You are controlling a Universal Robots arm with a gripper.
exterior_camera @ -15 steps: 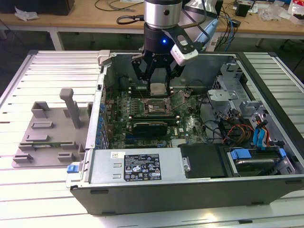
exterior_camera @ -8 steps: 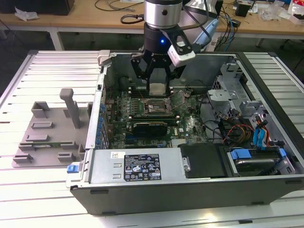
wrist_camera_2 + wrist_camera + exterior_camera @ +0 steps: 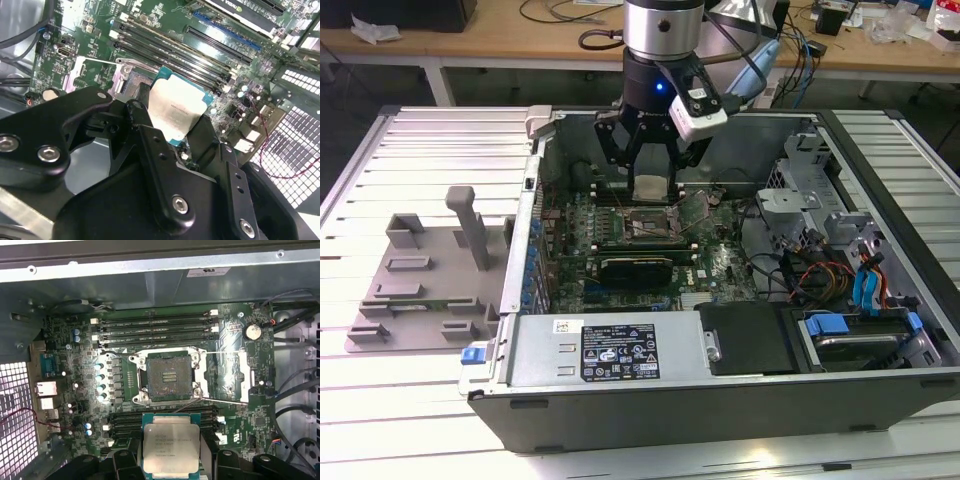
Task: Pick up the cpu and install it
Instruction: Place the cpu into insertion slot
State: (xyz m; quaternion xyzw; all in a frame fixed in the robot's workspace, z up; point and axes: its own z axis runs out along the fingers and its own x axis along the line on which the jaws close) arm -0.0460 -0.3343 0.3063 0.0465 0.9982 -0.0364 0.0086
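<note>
Surface: white slatted metal table (image 3: 410, 140), taking up most of the exterior view. Nearest the camera, low in frame, lies the open computer case (image 3: 620, 400) on its side, its labelled metal wall facing me. At the exterior view's left, just beside the case, a grey plastic tray (image 3: 420, 290) sits on the slats with an upright post.

Inside the case: green motherboard (image 3: 720, 262), and at frame centre the CPU socket (image 3: 650, 228), open and unfilled. In the first wrist view the socket (image 3: 169, 375) shows its bare contact field, with memory slots (image 3: 155, 327) on the board beyond it.

Gripper (image 3: 650, 186): hangs straight down over the board, just above the socket in the frame. Jaws are closed to chip width and clamp the cpu (image 3: 650, 188) by two opposite edges. In both wrist views the black fingers (image 3: 200, 132) press against its sides; gripper (image 3: 171, 462) and gripper (image 3: 172, 125) noted.

Orientation: cpu (image 3: 171, 447) is held flat, clear of the board, silver lid up and green rim showing. Its edges run about parallel with the socket frame. The cpu (image 3: 177, 111) looks close to square; I cannot pick out a long axis.

Room: along the top of the exterior view, a wooden bench (image 3: 520, 40) with loose cables (image 3: 560, 12).
</note>
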